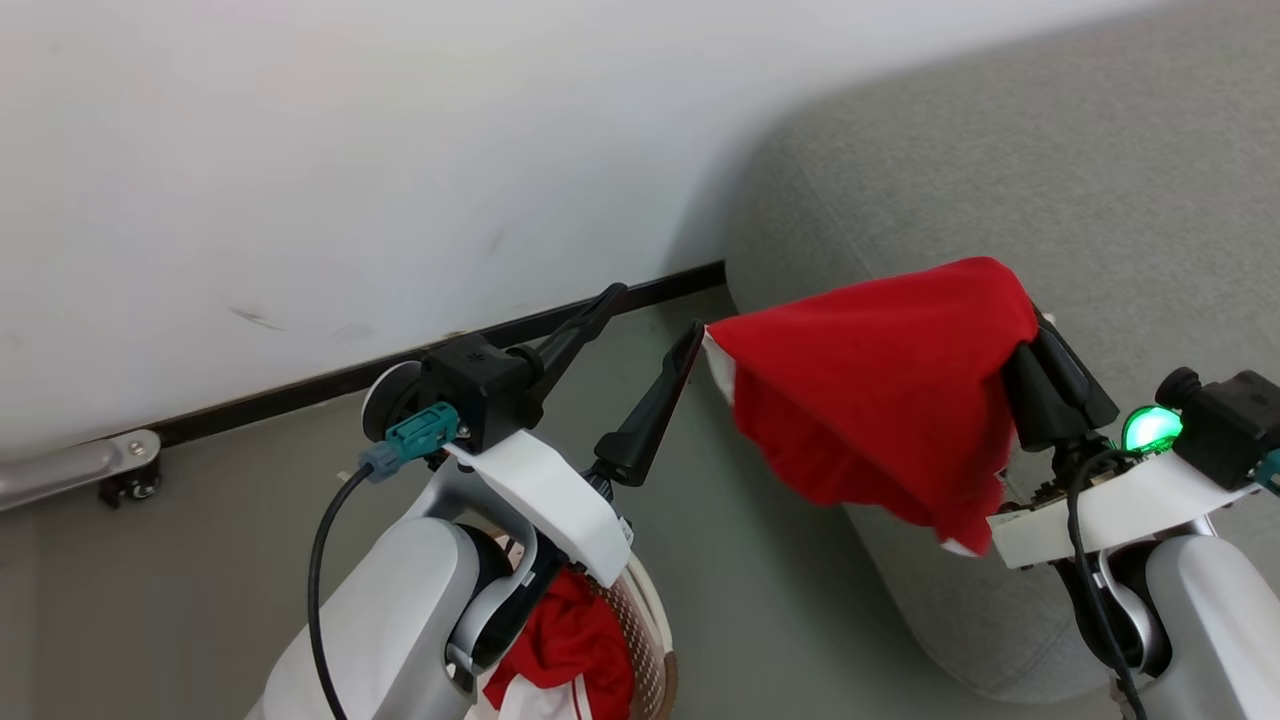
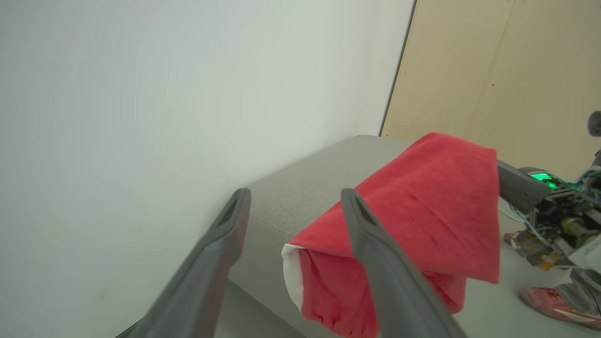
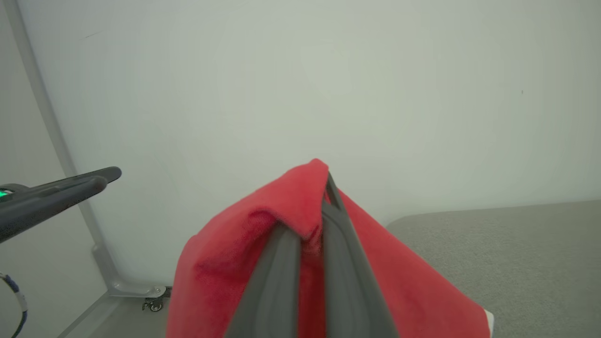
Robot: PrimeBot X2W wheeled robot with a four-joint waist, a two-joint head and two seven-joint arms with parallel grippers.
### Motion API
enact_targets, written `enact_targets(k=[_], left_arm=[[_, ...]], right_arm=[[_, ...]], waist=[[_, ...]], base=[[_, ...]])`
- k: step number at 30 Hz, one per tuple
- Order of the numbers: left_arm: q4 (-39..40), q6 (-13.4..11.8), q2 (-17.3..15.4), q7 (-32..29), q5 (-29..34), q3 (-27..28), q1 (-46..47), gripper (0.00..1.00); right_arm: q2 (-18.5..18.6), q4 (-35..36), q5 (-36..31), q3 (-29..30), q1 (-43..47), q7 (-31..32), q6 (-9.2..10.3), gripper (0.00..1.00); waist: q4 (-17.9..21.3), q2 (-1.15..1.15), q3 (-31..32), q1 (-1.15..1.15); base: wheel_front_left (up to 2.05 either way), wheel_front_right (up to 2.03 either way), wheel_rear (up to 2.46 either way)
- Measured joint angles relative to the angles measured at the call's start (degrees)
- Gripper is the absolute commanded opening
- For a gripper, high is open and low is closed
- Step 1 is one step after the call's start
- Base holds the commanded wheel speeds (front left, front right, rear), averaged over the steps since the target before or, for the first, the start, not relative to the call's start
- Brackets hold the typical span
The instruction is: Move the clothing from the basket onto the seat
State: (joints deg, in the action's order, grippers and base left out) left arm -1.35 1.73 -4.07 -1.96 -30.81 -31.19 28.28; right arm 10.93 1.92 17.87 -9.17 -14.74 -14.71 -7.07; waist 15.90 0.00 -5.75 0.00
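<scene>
A red garment of the clothing (image 1: 880, 390) hangs over the seat's edge, draped over my right gripper (image 1: 1000, 300), which is shut on it. In the right wrist view the closed fingers (image 3: 281, 263) pinch a fold of the red cloth (image 3: 220, 272). My left gripper (image 1: 652, 312) is open just left of the garment's white-edged corner, holding nothing. The left wrist view shows its spread fingers (image 2: 220, 239) in front of the red cloth (image 2: 432, 206). More red and white clothing (image 1: 565, 640) lies in the basket (image 1: 655, 610) under my left forearm. The grey seat (image 1: 1050, 180) spans the right.
A white wall with a dark baseboard (image 1: 330, 380) runs behind, and grey floor (image 1: 760, 600) lies between basket and seat. A metal bar on a caster (image 1: 100, 468) sits at the far left. A beige panel (image 2: 507, 70) stands beyond the seat.
</scene>
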Motion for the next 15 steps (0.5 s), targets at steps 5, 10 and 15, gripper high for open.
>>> enact_targets(k=[5, 10, 15], left_arm=[[-0.36, 0.02, 0.03, -0.07, 0.01, -0.14, 0.79, 1.0], [-0.79, 0.02, 0.03, -0.49, 0.08, -0.31, 1.27, 1.0], [-0.97, 0.02, 0.03, -0.51, 0.16, -0.34, 1.86, 1.0]], right_arm=[[-0.64, 1.11, 0.01, 0.7, 0.76, 0.0, 0.0, 0.0], [-1.16, 1.83, 0.01, 0.8, 0.76, 0.0, 0.0, 0.0], [-1.57, 2.8, 0.02, 0.96, 0.76, 0.0, 0.0, 0.0]], waist=[[2.47, 0.0, -0.84, 0.0], [4.95, 0.0, -1.74, 0.0], [7.36, 0.0, -2.72, 0.0]], base=[[0.0, 0.0, 0.0], [0.0, 0.0, 0.0], [0.0, 0.0, 0.0]])
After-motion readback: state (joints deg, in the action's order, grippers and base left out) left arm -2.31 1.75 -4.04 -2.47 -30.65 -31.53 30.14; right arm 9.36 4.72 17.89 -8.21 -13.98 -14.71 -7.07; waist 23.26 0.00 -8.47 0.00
